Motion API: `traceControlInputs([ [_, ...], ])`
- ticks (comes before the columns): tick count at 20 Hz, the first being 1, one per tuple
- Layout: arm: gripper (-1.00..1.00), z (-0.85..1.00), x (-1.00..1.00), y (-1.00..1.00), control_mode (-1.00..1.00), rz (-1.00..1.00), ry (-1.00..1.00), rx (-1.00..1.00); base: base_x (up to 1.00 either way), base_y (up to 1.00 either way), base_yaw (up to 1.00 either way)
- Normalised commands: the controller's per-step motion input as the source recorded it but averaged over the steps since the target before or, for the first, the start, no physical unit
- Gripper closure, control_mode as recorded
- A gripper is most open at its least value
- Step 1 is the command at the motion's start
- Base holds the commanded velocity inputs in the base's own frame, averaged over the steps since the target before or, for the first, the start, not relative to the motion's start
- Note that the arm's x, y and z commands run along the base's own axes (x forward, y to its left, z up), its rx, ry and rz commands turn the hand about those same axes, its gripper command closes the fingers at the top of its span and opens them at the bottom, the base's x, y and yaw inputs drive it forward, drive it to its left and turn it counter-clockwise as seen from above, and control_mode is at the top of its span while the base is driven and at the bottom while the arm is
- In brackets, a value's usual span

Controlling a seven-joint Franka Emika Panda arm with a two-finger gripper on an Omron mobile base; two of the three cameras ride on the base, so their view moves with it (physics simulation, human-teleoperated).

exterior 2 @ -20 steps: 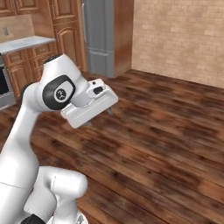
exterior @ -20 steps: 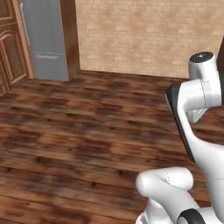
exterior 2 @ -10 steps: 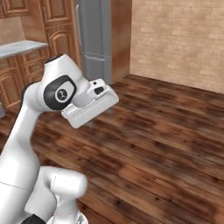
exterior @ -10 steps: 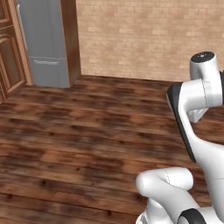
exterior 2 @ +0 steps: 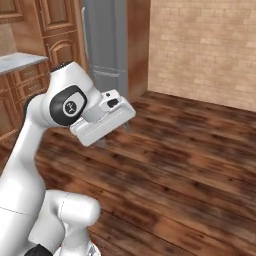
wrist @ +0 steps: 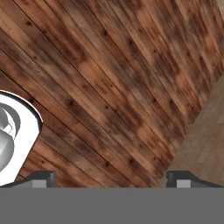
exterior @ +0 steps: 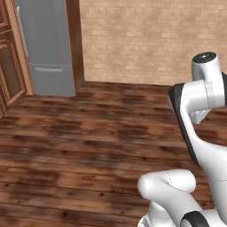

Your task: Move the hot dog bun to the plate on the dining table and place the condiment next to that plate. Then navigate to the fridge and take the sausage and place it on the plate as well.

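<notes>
The tall grey fridge (exterior: 46, 48) stands ahead at the far left with its doors shut; in the right base view the fridge (exterior 2: 105, 42) rises behind my raised hand. My gripper (wrist: 111, 179) is open, its two dark fingertips (wrist: 41, 178) set wide apart over bare wood floor with nothing between them. The arm is folded high above the base, hand pointing down. The hot dog bun, plate, dining table, condiment and sausage are out of view.
Wooden cabinets (exterior: 9, 66) flank the fridge on its left, and a marble counter (exterior 2: 15, 60) with wooden drawers runs beside them. A brick wall (exterior: 146, 40) closes the back. Open wood floor (exterior: 88, 146) lies between the base and the fridge.
The whole picture has shifted: the base has driven nearer the fridge, which now looks larger and sits lower in view. The arm's pose and the open gripper are unchanged.
</notes>
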Motion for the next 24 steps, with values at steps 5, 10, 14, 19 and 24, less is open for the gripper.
traceControlInputs([
  [5, -1.00, 0.00, 0.00, 0.00, 1.00, 0.00, 0.00, 0.00, 1.00, 0.90, -0.18],
  [10, -1.00, 0.00, 0.00, 0.00, 1.00, 0.00, 0.00, 0.00, 1.00, 0.94, -0.18],
  [14, -1.00, 0.00, 0.00, 0.00, 1.00, 0.00, 0.00, 0.00, 1.00, 0.94, -0.18],
  [19, -1.00, 0.00, 0.00, 0.00, 1.00, 0.00, 0.00, 0.00, 1.00, 0.90, -0.17],
  [24, -1.00, 0.00, 0.00, 0.00, 1.00, 0.00, 0.00, 0.00, 1.00, 0.88, -0.17],
])
